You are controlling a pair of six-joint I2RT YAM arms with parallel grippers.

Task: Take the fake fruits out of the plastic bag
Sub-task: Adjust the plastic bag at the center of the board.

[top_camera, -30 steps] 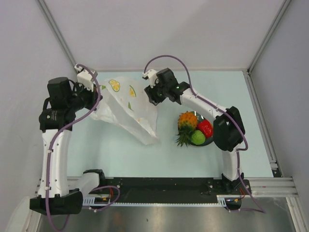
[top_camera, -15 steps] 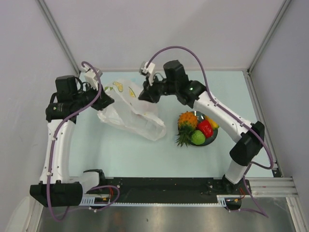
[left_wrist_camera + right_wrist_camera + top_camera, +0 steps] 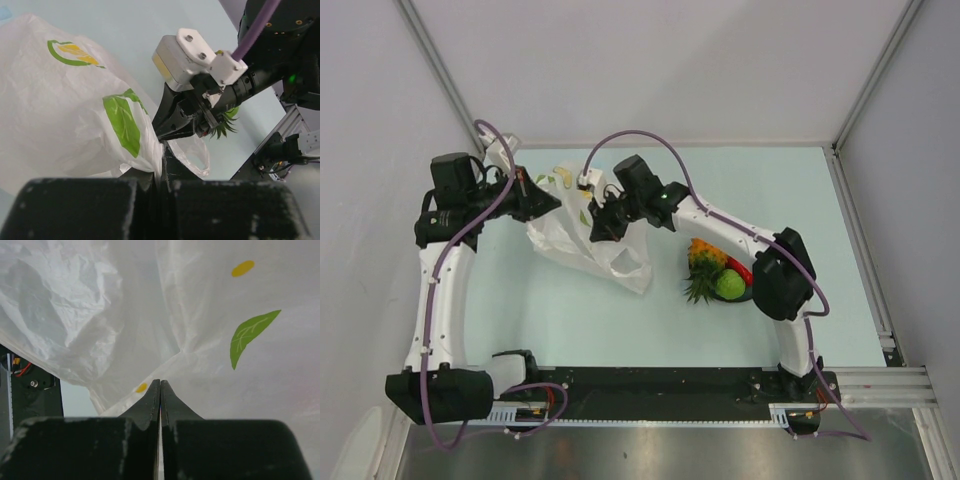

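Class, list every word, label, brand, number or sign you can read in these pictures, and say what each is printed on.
None can be read in any view.
The plastic bag carries only pictures, green leaves and yellow citrus slices, with no lettering.
Nothing else in view bears a legible mark.

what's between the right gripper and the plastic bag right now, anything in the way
Nothing visible does. The right gripper has its jaws shut on nothing, in front of the plastic bag, close beside where the left gripper pinches it. The fake fruits lie apart from the bag.
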